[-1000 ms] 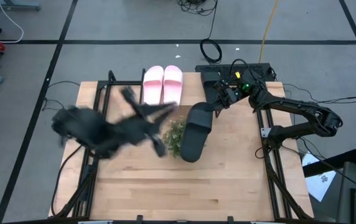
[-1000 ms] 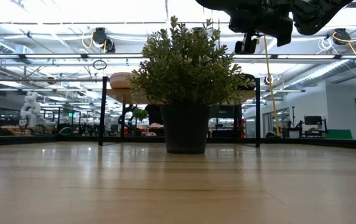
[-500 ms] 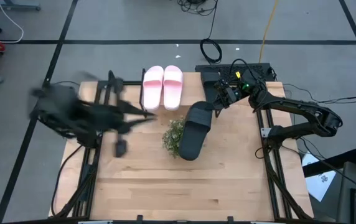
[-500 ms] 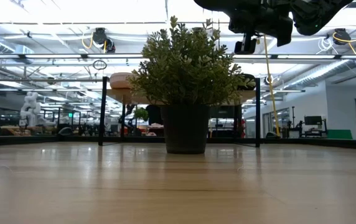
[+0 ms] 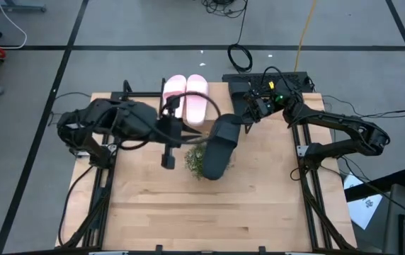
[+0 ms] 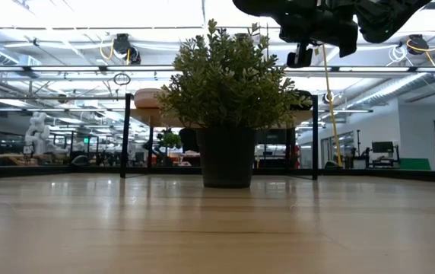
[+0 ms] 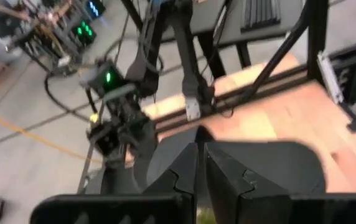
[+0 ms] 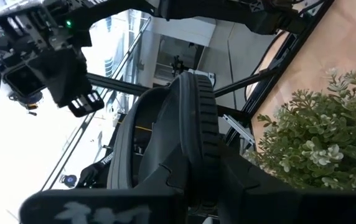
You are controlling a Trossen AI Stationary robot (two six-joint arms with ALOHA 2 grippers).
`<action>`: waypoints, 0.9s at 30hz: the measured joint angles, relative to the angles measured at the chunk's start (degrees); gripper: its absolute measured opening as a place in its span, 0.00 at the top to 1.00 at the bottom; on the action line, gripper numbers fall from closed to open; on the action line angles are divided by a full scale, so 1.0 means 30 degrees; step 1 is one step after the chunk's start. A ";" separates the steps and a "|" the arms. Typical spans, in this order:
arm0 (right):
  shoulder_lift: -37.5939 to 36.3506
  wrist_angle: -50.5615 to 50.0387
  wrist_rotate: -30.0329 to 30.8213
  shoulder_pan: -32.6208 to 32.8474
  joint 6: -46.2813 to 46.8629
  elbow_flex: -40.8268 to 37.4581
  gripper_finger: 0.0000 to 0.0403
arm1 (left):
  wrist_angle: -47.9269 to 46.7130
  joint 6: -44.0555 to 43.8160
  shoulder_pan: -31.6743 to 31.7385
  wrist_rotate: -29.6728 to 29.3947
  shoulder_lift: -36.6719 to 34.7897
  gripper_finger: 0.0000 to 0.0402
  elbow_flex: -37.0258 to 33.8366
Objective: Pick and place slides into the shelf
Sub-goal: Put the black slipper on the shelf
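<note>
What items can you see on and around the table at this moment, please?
Pink slides: two, pale pink, side by side at the table's far edge, partly behind the left arm.
Black slides: two, matte black, one held up above the plant, one on the shelf beside the pink pair.
Plant: one, green in a dark pot, mid-table.
Shelf: one, light board on black legs, behind the plant.
Table: one, light wood.
Right gripper: shut on one black slide's end.
Left gripper: shut, empty, beside the plant.
</note>
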 joint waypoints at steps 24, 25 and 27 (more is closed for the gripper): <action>0.0000 -0.1080 0.0000 0.0000 -0.0146 0.0000 0.92 | -0.0756 0.3782 0.1447 -0.1898 0.2960 0.92 -0.0047; 0.0000 -0.1166 0.0035 0.0000 -0.0153 0.0000 0.92 | -0.0766 0.3734 0.1379 -0.1892 0.2980 0.92 -0.0051; 0.0000 -0.1326 0.0241 -0.0049 -0.0208 0.0000 0.92 | -0.0744 0.3651 0.1233 -0.1895 0.2847 0.92 -0.0035</action>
